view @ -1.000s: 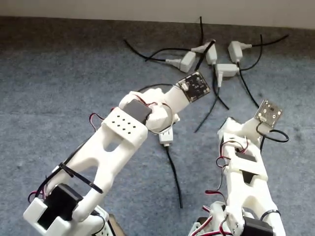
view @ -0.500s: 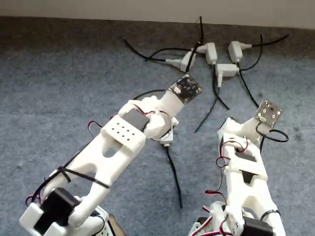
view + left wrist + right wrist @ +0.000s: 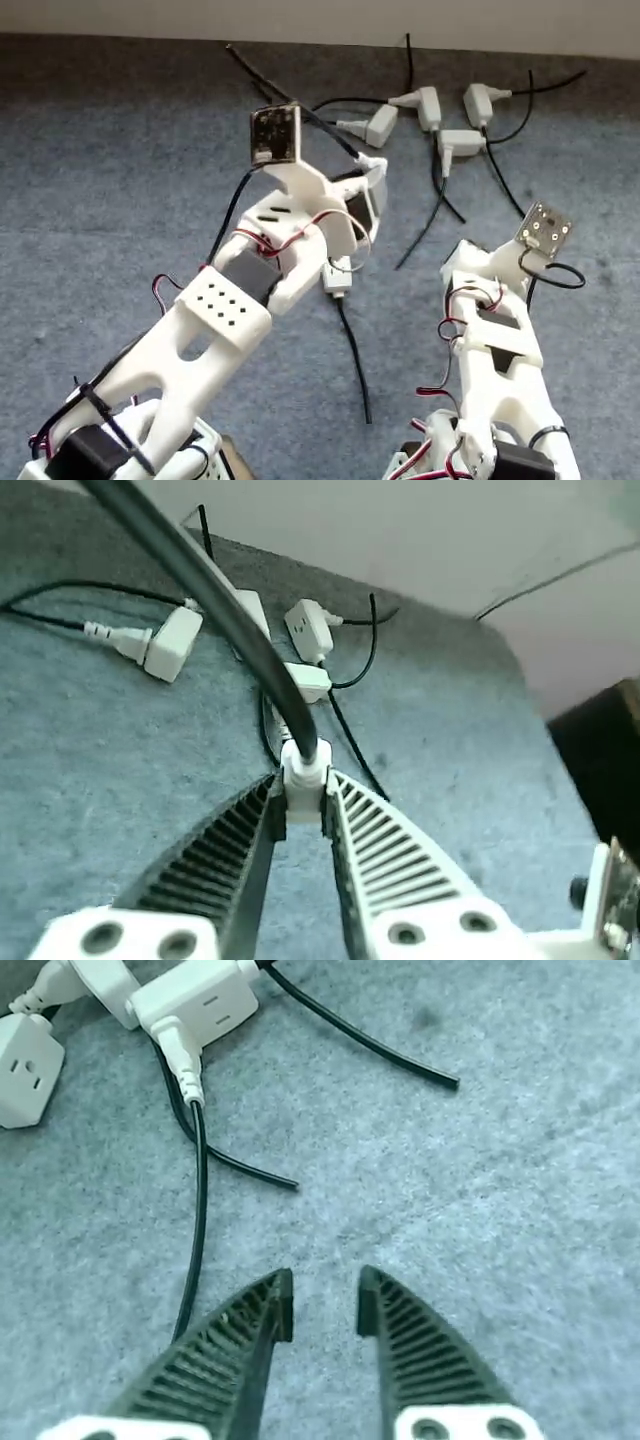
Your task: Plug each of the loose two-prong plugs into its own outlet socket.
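We see the left hand (image 3: 303,805) clamped tight on a white plug (image 3: 302,772). Its prongs are hidden between the fingers. Its black cord (image 3: 220,610) is cut off at the picture's edge and covers part of one socket. Four white sockets (image 3: 430,108) lie in a bunch at about 1 o'clock on the grey worktop (image 3: 120,200). A fifth socket (image 3: 338,276) lies near the middle, partly under the left arm, with its cord going toward 6 o'clock. The right hand (image 3: 325,1305) has its fingers spread apart and holds nothing.
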{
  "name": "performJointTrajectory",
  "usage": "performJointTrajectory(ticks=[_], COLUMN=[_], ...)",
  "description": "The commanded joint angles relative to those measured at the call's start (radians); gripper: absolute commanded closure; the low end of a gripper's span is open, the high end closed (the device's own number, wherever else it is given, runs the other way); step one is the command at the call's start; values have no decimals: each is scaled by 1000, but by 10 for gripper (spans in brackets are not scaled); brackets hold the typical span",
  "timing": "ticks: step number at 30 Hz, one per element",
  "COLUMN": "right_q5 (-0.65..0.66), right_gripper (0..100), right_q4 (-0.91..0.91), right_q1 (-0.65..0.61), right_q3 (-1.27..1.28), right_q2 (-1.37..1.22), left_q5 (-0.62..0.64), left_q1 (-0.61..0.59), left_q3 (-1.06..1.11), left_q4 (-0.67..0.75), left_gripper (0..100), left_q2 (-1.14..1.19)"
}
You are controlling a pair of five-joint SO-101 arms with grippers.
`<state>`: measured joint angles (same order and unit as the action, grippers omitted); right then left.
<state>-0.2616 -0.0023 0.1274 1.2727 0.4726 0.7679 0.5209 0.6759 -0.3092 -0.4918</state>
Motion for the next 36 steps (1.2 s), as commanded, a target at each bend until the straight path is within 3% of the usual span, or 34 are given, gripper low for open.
performJointTrajectory(ticks=[1, 8, 16, 21, 25, 30, 36], right_q5=[-5, 32, 72, 72, 69, 71, 72], right_gripper=[774, 769, 768, 769, 771, 771, 771], right_q4=[1, 1, 147, 300, 415, 479, 544], right_q1=[-16, -16, -12, -16, -18, -18, -148], right_q3=[-25, -27, 67, 139, 202, 277, 283], right_q2=[18, 68, 435, 674, 868, 1017, 1024], left_q5=[187, 81, 227, 347, 423, 423, 427], left_q1=[-38, 79, 295, 269, 196, 133, 162], left_q3=[36, 58, 124, 168, 251, 341, 352], left_q4=[94, 169, 173, 284, 511, 776, 786], left_gripper=[995, 994, 994, 994, 994, 994, 994], left_q2=[-38, -38, -36, -38, -36, -31, -30])
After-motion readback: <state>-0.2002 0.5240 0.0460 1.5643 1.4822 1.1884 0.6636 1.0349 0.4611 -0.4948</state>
